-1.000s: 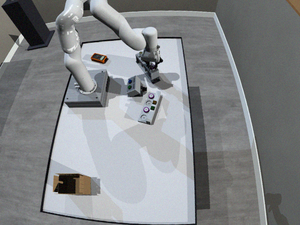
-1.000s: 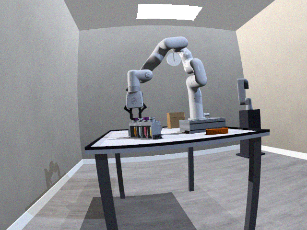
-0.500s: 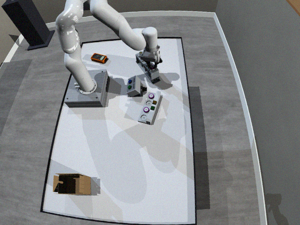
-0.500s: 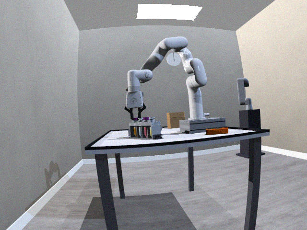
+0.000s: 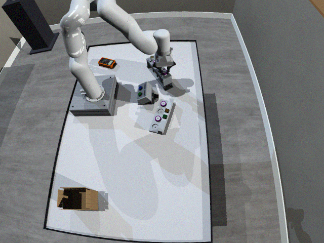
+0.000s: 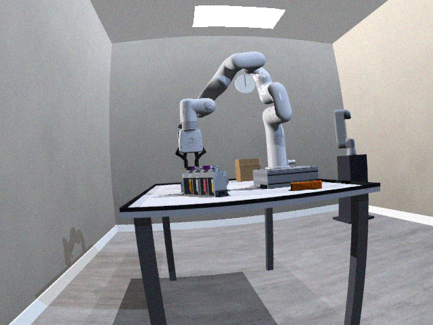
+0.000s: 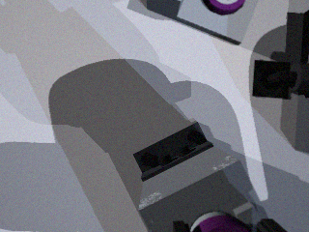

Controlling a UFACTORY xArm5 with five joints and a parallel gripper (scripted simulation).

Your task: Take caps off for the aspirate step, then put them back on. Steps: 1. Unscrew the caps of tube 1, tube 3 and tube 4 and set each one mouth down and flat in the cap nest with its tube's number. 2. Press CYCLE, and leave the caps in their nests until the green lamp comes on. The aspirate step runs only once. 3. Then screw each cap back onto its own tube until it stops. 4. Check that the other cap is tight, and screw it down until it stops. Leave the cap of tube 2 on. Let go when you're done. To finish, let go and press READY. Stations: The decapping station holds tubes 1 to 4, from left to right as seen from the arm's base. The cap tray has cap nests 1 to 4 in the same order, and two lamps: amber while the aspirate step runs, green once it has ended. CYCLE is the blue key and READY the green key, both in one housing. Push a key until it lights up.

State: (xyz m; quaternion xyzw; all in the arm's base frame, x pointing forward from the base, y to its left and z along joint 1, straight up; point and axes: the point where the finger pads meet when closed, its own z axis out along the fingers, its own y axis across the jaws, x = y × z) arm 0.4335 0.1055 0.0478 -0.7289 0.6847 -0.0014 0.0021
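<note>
The decapping station [image 5: 160,72] stands at the back of the white mat; it also shows in the exterior view [image 6: 204,183]. My gripper [image 5: 164,71] points straight down over its end tube, tube 4, and is shut on that tube's purple cap [image 6: 191,168]. The cap shows at the bottom edge of the wrist view [image 7: 217,223]. Another purple cap [image 6: 206,167] sits on tube 2. The cap tray [image 5: 161,114] holds a purple cap in nest 1 [image 5: 163,103] and one in nest 3 [image 5: 157,118]. Nests 2 and 4 are empty. Both lamps [image 5: 165,113] look dark.
The key housing [image 5: 144,93] with the blue key [image 5: 140,87] and green key [image 5: 139,93] stands between the arm's base [image 5: 92,100] and the station. An orange device [image 5: 107,63] lies at the back left. An open cardboard box [image 5: 78,199] sits at the front left.
</note>
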